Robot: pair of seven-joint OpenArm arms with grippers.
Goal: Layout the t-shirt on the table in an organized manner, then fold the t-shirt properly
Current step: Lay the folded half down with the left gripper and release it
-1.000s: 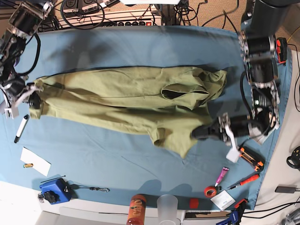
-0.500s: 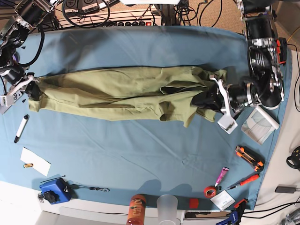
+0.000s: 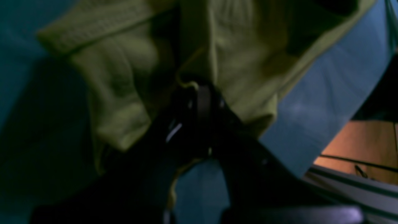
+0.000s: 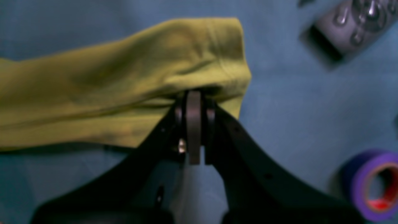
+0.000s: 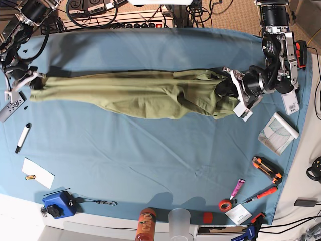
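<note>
The olive-green t-shirt is stretched into a long narrow band across the far half of the table. My left gripper is at the shirt's right end in the base view. In the left wrist view it is shut on bunched fabric. My right gripper holds the shirt's left end. The right wrist view shows it shut on a hemmed edge of the t-shirt. The collar tag is hidden.
A grey remote and a marker lie near the right gripper, and a purple tape roll lies nearby. A white packet, orange cutter and screwdriver sit at the right edge. A bottle, cup and blue box line the near edge.
Both grippers have moved toward the far edge and apart. The left one swung up from the near right. The sagging lower flap has pulled up, and the shirt is now a tight band.
</note>
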